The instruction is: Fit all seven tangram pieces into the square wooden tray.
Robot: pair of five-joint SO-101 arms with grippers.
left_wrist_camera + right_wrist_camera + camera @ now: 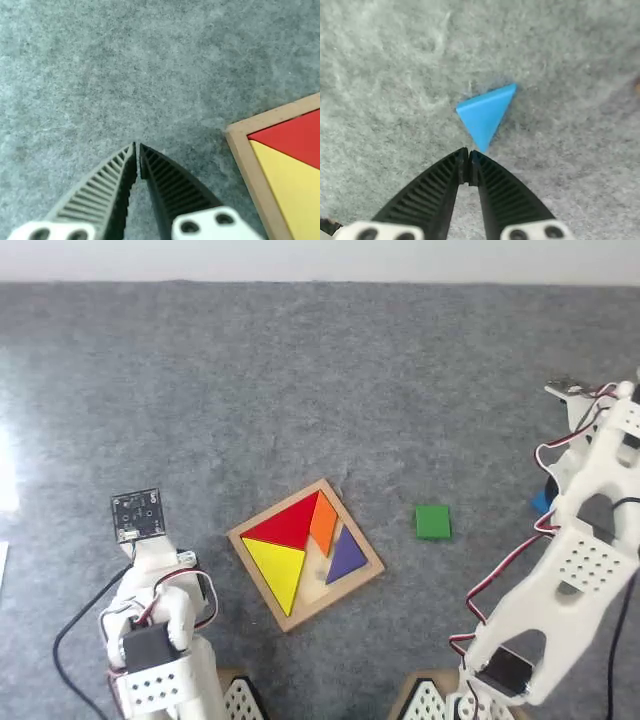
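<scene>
The square wooden tray point(260, 568) lies turned on the grey mat and holds a red triangle point(285, 525), a yellow triangle point(279, 571), an orange piece point(323, 523) and a purple triangle point(346, 556). A green square point(433, 521) lies loose to its right. A blue triangle point(487, 112) lies flat on the mat just beyond my right gripper point(469, 152), which is shut and empty; a blue sliver point(541, 502) peeks from behind the right arm in the high view. My left gripper point(137, 147) is shut and empty, left of the tray corner point(235, 137).
Grey felt mat point(300, 380) covers the whole table. The right arm point(590, 540) stretches along the right side, with red and white cables hanging beside it. The left arm's base point(160, 640) sits at the lower left.
</scene>
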